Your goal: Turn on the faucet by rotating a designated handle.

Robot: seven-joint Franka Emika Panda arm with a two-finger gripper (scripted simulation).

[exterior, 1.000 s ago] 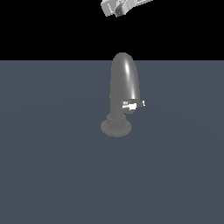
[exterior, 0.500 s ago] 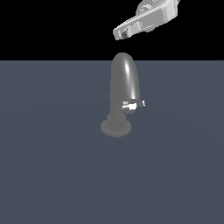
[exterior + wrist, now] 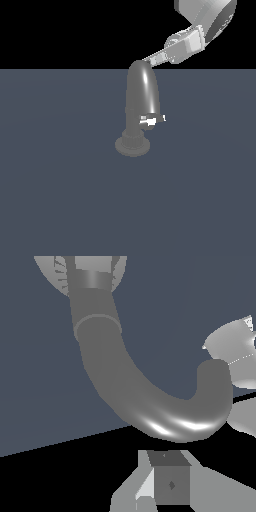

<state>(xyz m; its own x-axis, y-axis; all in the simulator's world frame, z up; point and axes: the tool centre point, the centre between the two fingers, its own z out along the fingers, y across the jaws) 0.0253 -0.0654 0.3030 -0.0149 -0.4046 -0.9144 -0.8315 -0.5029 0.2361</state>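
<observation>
The glossy grey faucet [image 3: 142,97] stands upright on its round stepped base [image 3: 132,146] in the middle of the exterior view. Its small white handle [image 3: 154,120] juts from the lower body towards the exterior view's right. My gripper [image 3: 148,61] comes down from the upper right, and its fingertips are right at the top of the faucet's arch. The fingers look pressed together and hold nothing. In the wrist view the curved faucet [image 3: 150,406] fills the middle, the gripper [image 3: 167,476] is just beside the bend, and pale handle parts [image 3: 230,343] show beyond the spout.
A flat dark grey-blue floor [image 3: 60,190] spreads all around the faucet. The arm's thick white-grey links [image 3: 205,20] hang in the upper right of the exterior view.
The arm has come down and towards the exterior view's right. The fingertips went from well above the faucet to its top. Faucet and handle have not moved.
</observation>
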